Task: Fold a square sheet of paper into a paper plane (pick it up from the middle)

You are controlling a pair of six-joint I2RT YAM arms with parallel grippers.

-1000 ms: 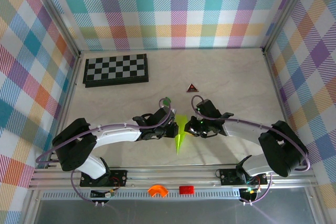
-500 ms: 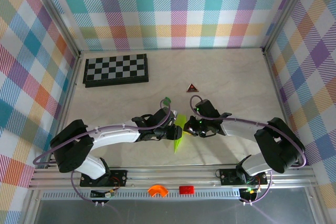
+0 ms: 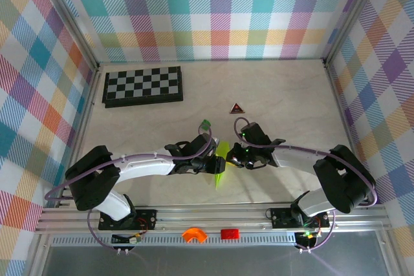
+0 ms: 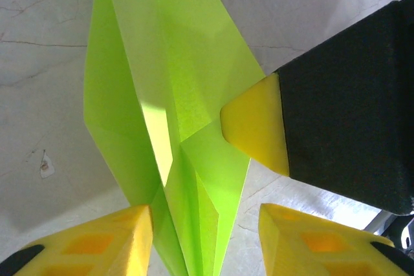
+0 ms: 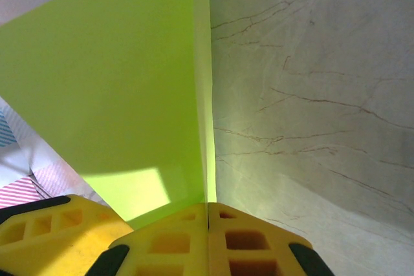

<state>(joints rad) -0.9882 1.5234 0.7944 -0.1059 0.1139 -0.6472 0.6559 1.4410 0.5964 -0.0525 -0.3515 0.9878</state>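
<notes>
Top external view puts the paper plane [image 3: 220,165], a narrow pointed dart of lime yellow-green folded paper, near the front middle of the pale marble-look desk [image 3: 291,95], right between your two claws. The right claw [image 5: 207,224] is pinched fully closed on the plane's folded edge. In the left wrist view its yellow-tipped black finger [image 4: 255,127] sits on the wing. The left claw [image 4: 206,244] is partway open with the dart running between its pads [image 4: 84,244], and it's got nothing gripped as far as I can see.

Handling-wise, I'd treat it as super light and floppy. It's thin paper, probably only stiff along the centre crease, and likely slick on the desk. Squeeze the wings and you'll probably crumple them, so I'd grab along the crease around mid-body, where the layers stack up.

Clutter isn't much of a worry. A small dark green block [image 3: 205,124] sits near, behind the left claw, a dark triangular piece with a red mark [image 3: 237,108] is further back, and a black-and-white checkerboard [image 3: 143,86] is well off at back left. The main obstacle is your own claws crowding each other.
</notes>
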